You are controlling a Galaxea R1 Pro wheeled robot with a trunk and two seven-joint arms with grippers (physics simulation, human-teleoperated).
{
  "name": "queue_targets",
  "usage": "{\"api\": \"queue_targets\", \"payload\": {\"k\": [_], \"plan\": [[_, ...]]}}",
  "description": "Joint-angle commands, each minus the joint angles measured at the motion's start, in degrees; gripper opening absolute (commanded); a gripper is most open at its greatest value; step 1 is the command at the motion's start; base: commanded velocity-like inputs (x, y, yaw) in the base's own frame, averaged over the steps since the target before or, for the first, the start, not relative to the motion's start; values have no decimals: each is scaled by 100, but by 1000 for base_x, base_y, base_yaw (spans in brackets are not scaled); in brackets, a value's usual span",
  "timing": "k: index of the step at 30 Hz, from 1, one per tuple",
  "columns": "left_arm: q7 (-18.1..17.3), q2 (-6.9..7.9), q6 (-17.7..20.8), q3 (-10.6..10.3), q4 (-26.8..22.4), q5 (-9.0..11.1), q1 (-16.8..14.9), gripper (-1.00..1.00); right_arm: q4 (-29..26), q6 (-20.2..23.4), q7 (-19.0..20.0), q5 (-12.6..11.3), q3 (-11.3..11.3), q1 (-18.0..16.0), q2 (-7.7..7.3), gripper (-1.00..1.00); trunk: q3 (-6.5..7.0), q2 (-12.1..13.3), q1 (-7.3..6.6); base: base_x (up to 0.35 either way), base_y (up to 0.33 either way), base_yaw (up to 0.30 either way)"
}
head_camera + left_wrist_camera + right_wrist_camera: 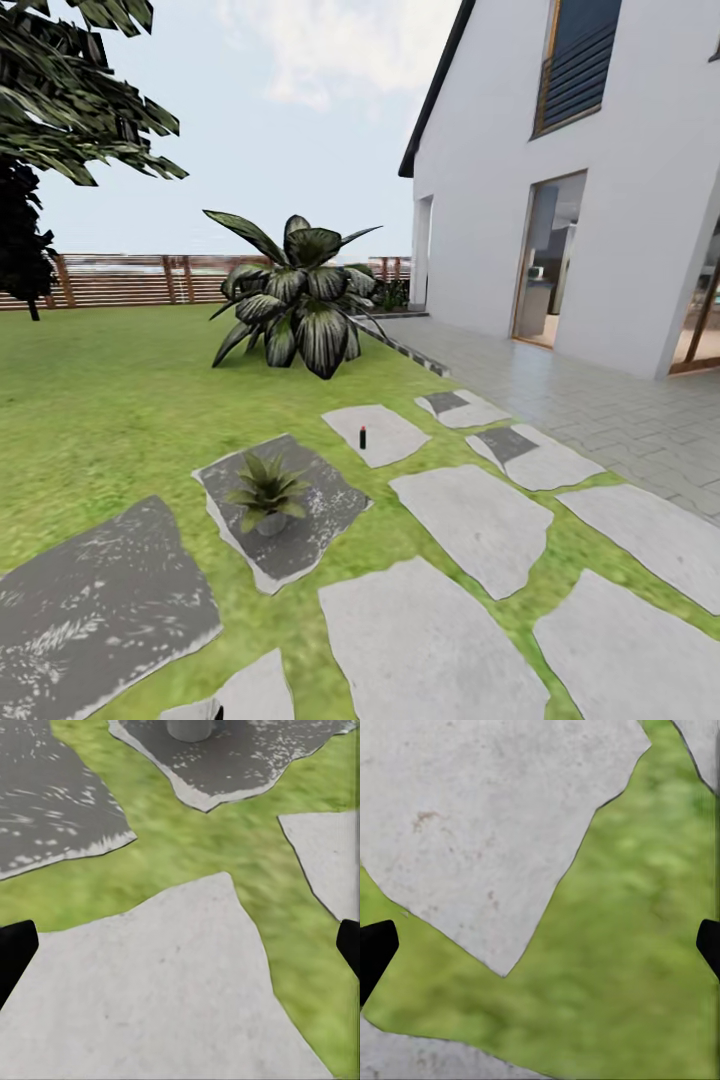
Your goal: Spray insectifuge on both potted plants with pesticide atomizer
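The pesticide atomizer (362, 437), a slim dark bottle with a red top, stands upright on a pale stone slab (385, 432) in the lawn, a few steps ahead. One potted plant (267, 490), a low rosette of pointed green leaves in a small grey pot (272, 523), sits on a dark slab nearer to me and to the left. In the left wrist view the pot's base (189, 727) shows ahead, and my left gripper (180, 949) hangs open over a pale slab. My right gripper (540, 949) is open too, above grass and a slab edge. Both hold nothing.
A large dark-leaved bush (300, 300) grows beyond the slabs. The white house (600, 200) and its grey paving (600, 400) lie to the right. A brown slatted fence (130, 280) closes the lawn at the back. Stepping slabs (470, 520) spread over the grass.
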Motion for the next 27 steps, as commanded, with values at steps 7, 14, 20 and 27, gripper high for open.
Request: {"api": "queue_targets", "payload": {"k": [7,14,20,27], "plan": [[4,0,-17,0,3,19,-3,100,-8,34,-2,-2,-1,0,1,100,-6,-2,2,318,-179,0],[4,0,-17,0,3,19,-3,100,-6,33,-2,-2,-1,0,0,100,-6,-2,2,318,-179,0],[5,0,-17,-1,4,19,-3,100,-6,31,-2,-2,-1,0,-1,100,-6,-2,2,318,-179,0],[6,0,-17,-1,4,19,-3,100,-6,33,-2,-2,-1,0,0,100,-6,-2,2,318,-179,0]]}}
